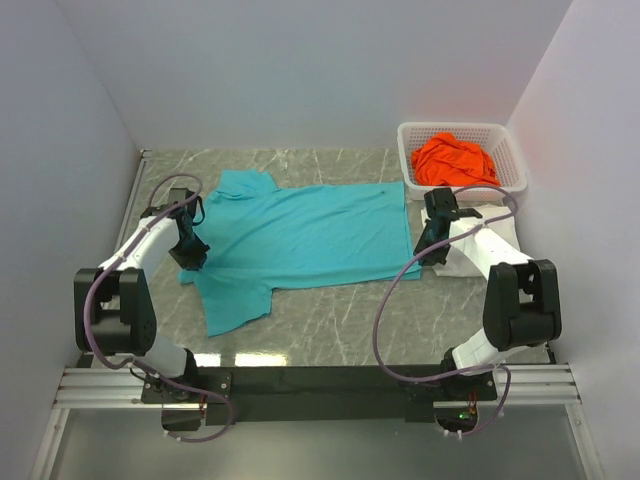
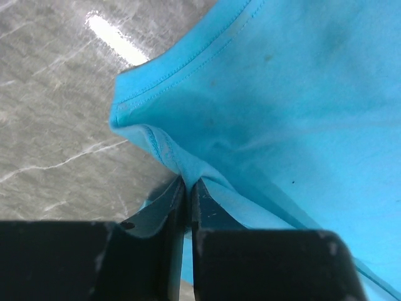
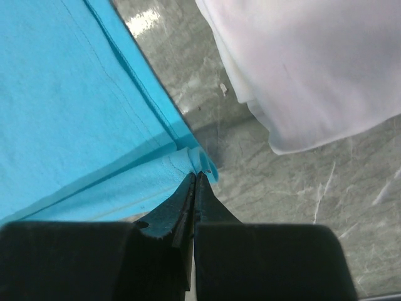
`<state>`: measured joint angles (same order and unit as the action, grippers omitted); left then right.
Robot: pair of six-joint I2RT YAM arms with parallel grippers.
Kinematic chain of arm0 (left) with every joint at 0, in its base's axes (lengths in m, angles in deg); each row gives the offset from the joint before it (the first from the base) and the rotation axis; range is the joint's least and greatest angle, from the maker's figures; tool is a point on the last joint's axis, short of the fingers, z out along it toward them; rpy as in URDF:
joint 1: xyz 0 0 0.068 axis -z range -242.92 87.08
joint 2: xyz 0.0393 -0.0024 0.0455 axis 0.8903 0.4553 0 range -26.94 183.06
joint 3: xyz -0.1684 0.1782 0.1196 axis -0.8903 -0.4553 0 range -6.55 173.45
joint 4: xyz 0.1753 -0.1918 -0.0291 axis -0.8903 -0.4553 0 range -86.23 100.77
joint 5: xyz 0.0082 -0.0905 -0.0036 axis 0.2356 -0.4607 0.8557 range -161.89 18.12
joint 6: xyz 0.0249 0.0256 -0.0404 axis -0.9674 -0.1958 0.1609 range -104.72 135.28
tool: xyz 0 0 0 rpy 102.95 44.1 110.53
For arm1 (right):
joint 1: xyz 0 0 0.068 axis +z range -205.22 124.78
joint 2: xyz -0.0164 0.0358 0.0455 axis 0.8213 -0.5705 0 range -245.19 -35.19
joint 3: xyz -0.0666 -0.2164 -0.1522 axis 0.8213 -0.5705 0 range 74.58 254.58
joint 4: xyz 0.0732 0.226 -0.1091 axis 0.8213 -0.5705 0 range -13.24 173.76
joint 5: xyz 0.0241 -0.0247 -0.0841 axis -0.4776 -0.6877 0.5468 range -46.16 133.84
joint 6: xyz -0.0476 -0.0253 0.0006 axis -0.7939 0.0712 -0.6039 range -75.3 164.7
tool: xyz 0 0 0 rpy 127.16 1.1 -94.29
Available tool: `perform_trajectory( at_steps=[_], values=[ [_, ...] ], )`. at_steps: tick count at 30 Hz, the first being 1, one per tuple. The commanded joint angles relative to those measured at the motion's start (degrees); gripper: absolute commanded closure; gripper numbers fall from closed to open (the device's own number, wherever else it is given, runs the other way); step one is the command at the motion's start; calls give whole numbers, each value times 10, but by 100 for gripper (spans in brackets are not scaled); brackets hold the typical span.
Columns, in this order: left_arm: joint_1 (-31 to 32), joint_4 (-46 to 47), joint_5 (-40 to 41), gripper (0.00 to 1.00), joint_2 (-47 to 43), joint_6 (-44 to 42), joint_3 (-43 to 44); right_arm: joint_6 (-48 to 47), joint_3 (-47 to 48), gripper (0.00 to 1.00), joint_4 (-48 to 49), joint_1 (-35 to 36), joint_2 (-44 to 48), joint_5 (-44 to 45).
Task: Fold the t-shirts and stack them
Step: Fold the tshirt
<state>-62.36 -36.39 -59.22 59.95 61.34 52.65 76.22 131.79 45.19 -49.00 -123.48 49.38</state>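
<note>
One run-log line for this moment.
teal t-shirt spread | left pincer shut on its left edge | right pincer shut on its right corner | white t-shirt beside | orange t-shirt in basket

The solid teal cloth t-shirt (image 1: 300, 235) is soft, matt knit with stitched hems. The white cloth t-shirt (image 3: 313, 69) looks thin and smooth. The grey marbled bench top (image 1: 330, 320) is polished and glossy. The white lattice basket (image 1: 460, 127) is plastic.

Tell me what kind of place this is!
Probably a robot practice booth, not a home. Plain white walls box in a marbled table, two robot arms are bolted at its near edge, and a teal t-shirt lies spread for folding.
</note>
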Motion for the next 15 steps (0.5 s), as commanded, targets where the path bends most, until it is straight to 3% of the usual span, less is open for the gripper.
perform_trajectory(
  at_steps=[1,15],
  values=[
    [-4,13,3,89,4,-14,23,-9,35,100,16,-5,-3,12],
    [-5,30,12,92,9,-10,8,-15,52,100,34,-5,-36,12]
  ],
)
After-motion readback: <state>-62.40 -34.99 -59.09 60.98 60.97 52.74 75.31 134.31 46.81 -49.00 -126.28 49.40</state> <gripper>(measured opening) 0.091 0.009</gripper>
